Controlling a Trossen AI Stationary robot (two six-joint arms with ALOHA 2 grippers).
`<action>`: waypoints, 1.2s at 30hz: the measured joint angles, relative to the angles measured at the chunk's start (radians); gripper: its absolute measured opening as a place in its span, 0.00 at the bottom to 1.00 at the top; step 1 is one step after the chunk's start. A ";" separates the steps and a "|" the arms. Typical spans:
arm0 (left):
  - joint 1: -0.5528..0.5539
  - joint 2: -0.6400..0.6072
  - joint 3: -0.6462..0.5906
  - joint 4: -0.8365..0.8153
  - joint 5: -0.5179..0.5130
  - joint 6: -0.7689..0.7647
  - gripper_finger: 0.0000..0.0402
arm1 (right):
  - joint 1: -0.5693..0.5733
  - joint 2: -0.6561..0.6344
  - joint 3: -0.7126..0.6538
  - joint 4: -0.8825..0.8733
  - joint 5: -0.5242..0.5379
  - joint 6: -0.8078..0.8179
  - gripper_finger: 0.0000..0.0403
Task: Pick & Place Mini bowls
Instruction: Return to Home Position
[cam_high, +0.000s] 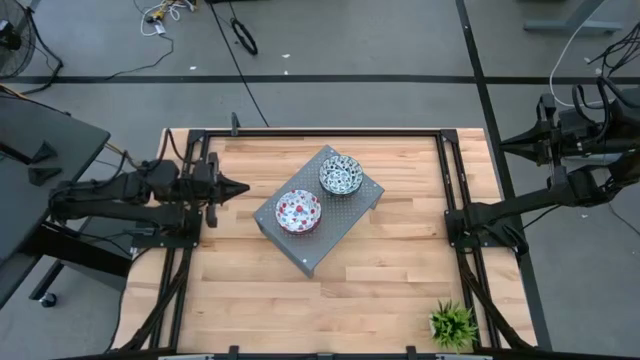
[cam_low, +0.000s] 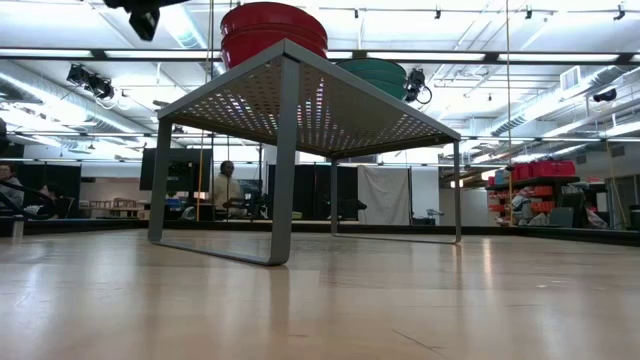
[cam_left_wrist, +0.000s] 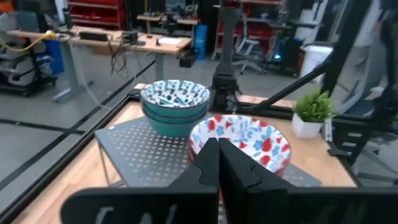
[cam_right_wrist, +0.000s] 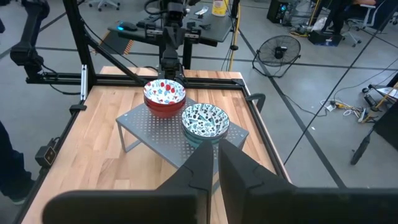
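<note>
Place: I am working in a big robot lab.
Clues: I see desks (cam_left_wrist: 118, 41) with wires, red bins (cam_low: 540, 170), a floor fan (cam_right_wrist: 278, 55), cables (cam_high: 243, 36) on the grey floor (cam_high: 380, 40).

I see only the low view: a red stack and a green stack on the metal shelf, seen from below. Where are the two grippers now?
Observer: The left gripper is left of the shelf, apart from it, with its fingers shut and nothing in them.
Operator: And the right one?
Observer: The right gripper is near the right edge of the table, well apart from the shelf.
Operator: Which stack is nearer the left arm?
Observer: The red stack. The teal stack stands beside it, toward the far side.
</note>
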 joint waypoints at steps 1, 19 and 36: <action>-0.005 -0.013 -0.019 0.013 0.000 -0.001 0.00 | 0.000 0.000 0.000 0.000 0.000 0.000 0.07; -0.043 -0.213 -0.280 0.165 0.043 0.027 0.00 | 0.000 0.000 0.000 0.000 0.000 0.000 0.07; -0.043 -0.474 -0.487 0.304 0.080 0.013 0.00 | 0.000 0.000 0.000 0.000 0.000 0.000 0.07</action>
